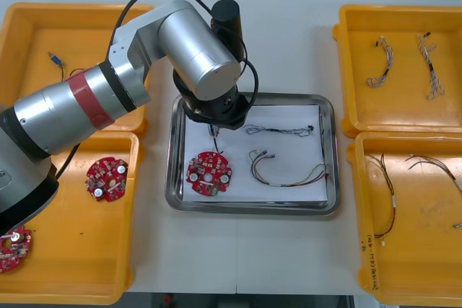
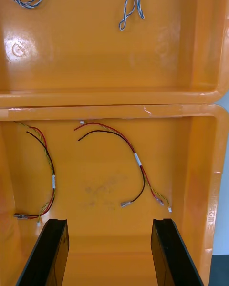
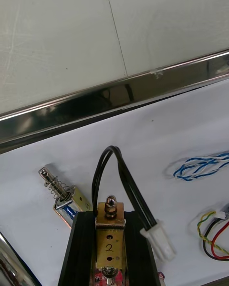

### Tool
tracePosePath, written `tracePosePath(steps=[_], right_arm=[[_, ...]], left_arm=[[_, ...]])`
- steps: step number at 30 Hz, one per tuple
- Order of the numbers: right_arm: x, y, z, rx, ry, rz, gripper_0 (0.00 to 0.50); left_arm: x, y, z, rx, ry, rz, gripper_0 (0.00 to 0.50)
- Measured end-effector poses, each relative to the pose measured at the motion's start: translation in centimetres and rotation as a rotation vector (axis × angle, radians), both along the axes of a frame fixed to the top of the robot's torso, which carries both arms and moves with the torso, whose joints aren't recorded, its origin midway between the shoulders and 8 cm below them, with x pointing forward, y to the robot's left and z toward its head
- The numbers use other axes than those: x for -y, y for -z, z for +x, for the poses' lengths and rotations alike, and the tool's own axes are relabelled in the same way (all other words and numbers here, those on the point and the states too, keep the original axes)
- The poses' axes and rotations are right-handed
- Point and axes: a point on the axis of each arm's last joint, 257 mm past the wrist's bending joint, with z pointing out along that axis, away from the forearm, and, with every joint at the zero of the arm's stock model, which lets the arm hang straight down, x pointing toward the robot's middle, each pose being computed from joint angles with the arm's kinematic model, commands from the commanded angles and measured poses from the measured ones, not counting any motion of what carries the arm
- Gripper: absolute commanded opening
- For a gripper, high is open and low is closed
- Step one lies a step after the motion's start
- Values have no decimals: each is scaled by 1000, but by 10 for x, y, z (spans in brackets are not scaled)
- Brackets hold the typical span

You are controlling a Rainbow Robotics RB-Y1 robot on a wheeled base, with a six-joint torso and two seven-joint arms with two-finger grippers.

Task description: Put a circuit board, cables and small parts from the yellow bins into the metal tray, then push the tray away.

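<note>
Left end effector point(image 3: 109, 218): over the metal tray point(image 1: 253, 208) at mid-worktop, clamped around a small metal part point(image 3: 110, 240) with a black lead point(image 3: 125, 176).
Right end effector point(image 2: 109, 224): fingers apart, holding nothing, above the near-right bin point(image 2: 205, 181).
Tray contents: 1 circuit board point(image 1: 209, 174), 1 blue-white cable point(image 1: 278, 130), 1 red-yellow cable point(image 1: 289, 174), 1 loose metal part point(image 3: 64, 198).
Progress: loading looks nearly finished; held part not yet released, tray not yet pushed.
Left-edge bins: 2 spare boards point(image 1: 106, 178) at near corner; 1 spare part point(image 1: 54, 58) at far corner.
Right-edge bins: 2 spare blue-white cables point(image 1: 379, 70) at far corner; spare red-yellow cables point(image 2: 136, 159) at near corner.

Tray point(image 1: 253, 208) between bins point(image 1: 404, 34); board point(image 1: 209, 173), cables point(image 1: 289, 172) in tray; boards point(image 1: 107, 178) in left bin point(image 1: 72, 250).
</note>
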Motion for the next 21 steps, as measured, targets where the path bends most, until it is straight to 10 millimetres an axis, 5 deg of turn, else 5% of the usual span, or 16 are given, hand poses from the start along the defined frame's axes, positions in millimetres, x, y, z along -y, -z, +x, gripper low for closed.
tracePosePath(steps=[6,8,10,13,21], right_arm=[[0,0,0,0,0,0,500],[0,0,0,0,-1,0,500],[0,0,0,-1,-1,1,500],[-1,0,0,-1,-2,1,500],[-1,0,0,-1,-3,2,500]], left_arm=[[1,0,1,4,0,-6,12],[2,-1,2,7,2,-11,129],[3,-1,2,9,2,-12,365],[4,-1,3,11,4,-17,495],[6,-2,4,17,6,-23,500]])
